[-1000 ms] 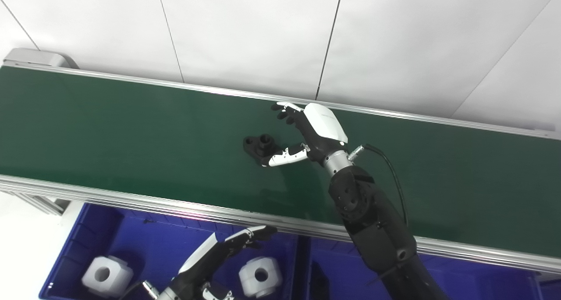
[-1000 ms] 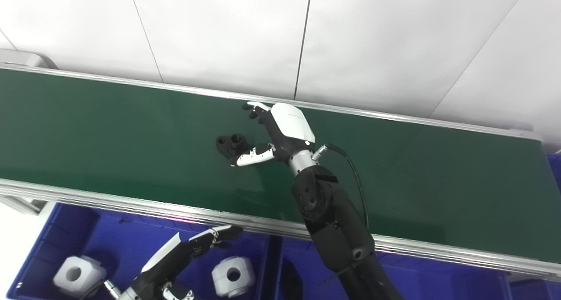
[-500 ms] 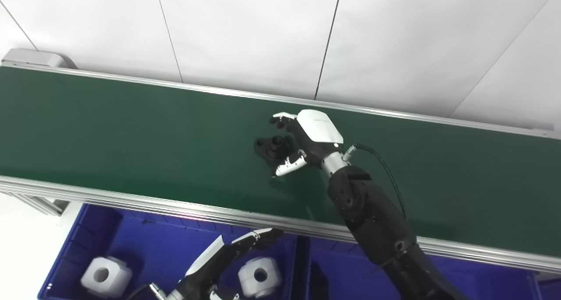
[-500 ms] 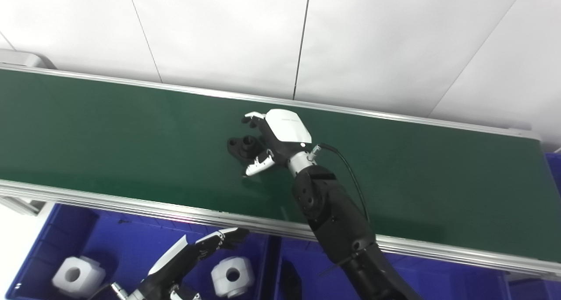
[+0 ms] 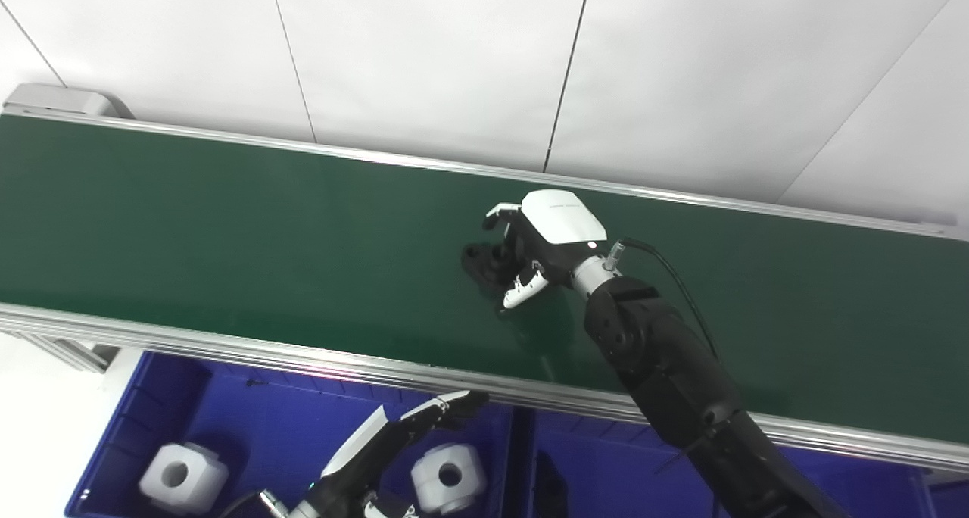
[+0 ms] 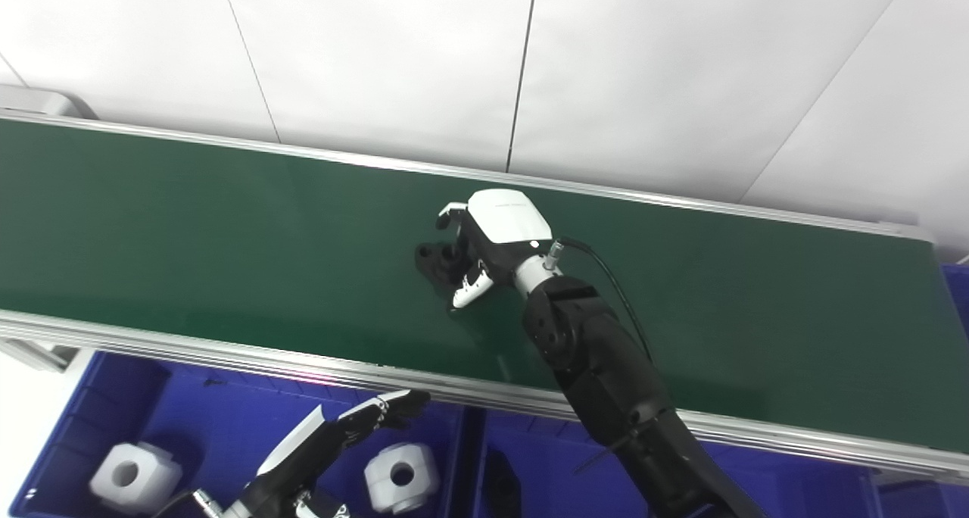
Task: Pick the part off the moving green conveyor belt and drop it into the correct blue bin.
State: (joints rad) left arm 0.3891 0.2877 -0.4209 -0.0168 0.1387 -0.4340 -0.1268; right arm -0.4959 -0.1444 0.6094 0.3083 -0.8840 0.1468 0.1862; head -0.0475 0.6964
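Since the frame a second ago, the small black moulded part with round holes (image 5: 483, 262) has travelled rightward along the green conveyor belt (image 5: 227, 230), and the right hand (image 5: 539, 247) has turned from a wide spread to a curl over it. The fingers (image 5: 501, 212) arch over the part's far side while the white-tipped thumb (image 5: 524, 291) comes in from the near side; both appear to touch the part, though whether it is firmly pinched cannot be settled from these views. The part lies on the belt surface at about mid-width, between the far aluminium rail and the near one, a little right of the belt's midpoint along its length.

The left hand (image 6: 333, 436) hovers below the belt's near rail, over the left blue plastic bin (image 6: 189, 419), fingers extended and apart, holding nothing. Two white blocky parts with central bores (image 6: 125, 474) (image 6: 402, 468) rest on that bin's floor (one toward its left end, one near its right wall). A second blue bin (image 6: 545, 457) adjoins it on the right, partly hidden by the right forearm.
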